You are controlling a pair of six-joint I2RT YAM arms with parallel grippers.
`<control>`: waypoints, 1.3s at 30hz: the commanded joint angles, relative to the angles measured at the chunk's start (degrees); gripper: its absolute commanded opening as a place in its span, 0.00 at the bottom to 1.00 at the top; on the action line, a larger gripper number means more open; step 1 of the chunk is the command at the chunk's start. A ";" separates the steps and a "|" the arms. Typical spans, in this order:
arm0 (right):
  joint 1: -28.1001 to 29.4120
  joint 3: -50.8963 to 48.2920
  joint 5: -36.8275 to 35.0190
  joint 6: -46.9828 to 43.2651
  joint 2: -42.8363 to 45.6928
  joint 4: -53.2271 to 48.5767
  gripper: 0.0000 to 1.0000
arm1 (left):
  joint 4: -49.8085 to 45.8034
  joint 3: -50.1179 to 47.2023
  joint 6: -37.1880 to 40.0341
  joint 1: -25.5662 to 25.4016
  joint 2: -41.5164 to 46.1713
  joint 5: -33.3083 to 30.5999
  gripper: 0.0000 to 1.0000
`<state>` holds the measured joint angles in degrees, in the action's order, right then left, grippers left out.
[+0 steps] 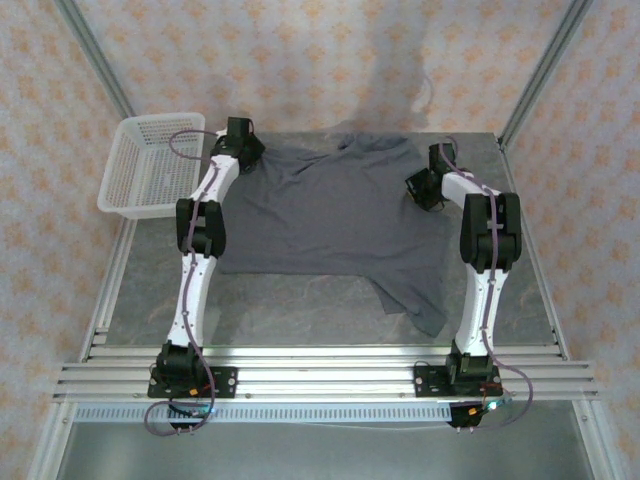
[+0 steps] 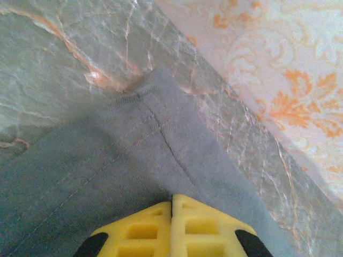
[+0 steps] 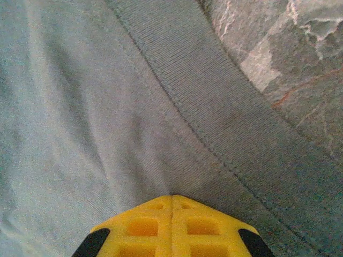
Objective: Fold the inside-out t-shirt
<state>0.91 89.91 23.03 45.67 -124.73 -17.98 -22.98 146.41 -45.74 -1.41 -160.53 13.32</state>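
The inside-out t-shirt (image 1: 330,215), dark slate-grey, lies spread on the table, with one part trailing toward the near right. My left gripper (image 1: 244,155) is at the shirt's far left corner. In the left wrist view its yellow fingers (image 2: 203,225) are pressed together, and the left gripper (image 2: 172,197) pinches the t-shirt (image 2: 107,160) near a seam at that corner. My right gripper (image 1: 422,190) is at the shirt's right side. It is shut too: the right gripper (image 3: 172,197) nips the t-shirt (image 3: 96,107) just inside a wide stitched hem band (image 3: 241,134).
A white mesh basket (image 1: 150,165) stands at the far left of the table, beside the left arm. Bare marbled tabletop (image 1: 300,310) shows in front of the shirt. The patterned wall (image 2: 278,64) rises just behind the table's far edge.
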 commanded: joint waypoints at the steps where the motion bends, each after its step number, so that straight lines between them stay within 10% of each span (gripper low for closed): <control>1: -0.11 -3.76 -3.04 -3.35 13.15 -0.48 0.04 | 4.34 -10.51 3.00 -0.38 14.84 9.89 0.05; 12: -2.52 -44.85 -21.96 -7.36 53.43 -4.20 0.21 | 26.10 -71.15 5.28 -3.55 67.50 11.62 0.37; 19: -7.41 -54.72 -5.47 -11.10 53.45 -0.54 0.28 | 20.97 -94.01 8.25 -10.13 87.94 5.99 0.41; 30: -7.41 -57.56 -1.51 -10.97 46.23 4.76 0.30 | 1.61 -103.76 11.62 -10.19 102.51 -6.06 0.46; 39: -7.41 -54.56 -2.15 -6.81 54.15 -1.35 0.00 | -4.96 -105.26 6.64 -9.51 101.04 -10.38 0.46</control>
<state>-6.68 33.28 21.67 37.28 -76.05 -15.97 -22.59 41.60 -36.95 -11.70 -58.72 7.33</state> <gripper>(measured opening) 0.041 0.464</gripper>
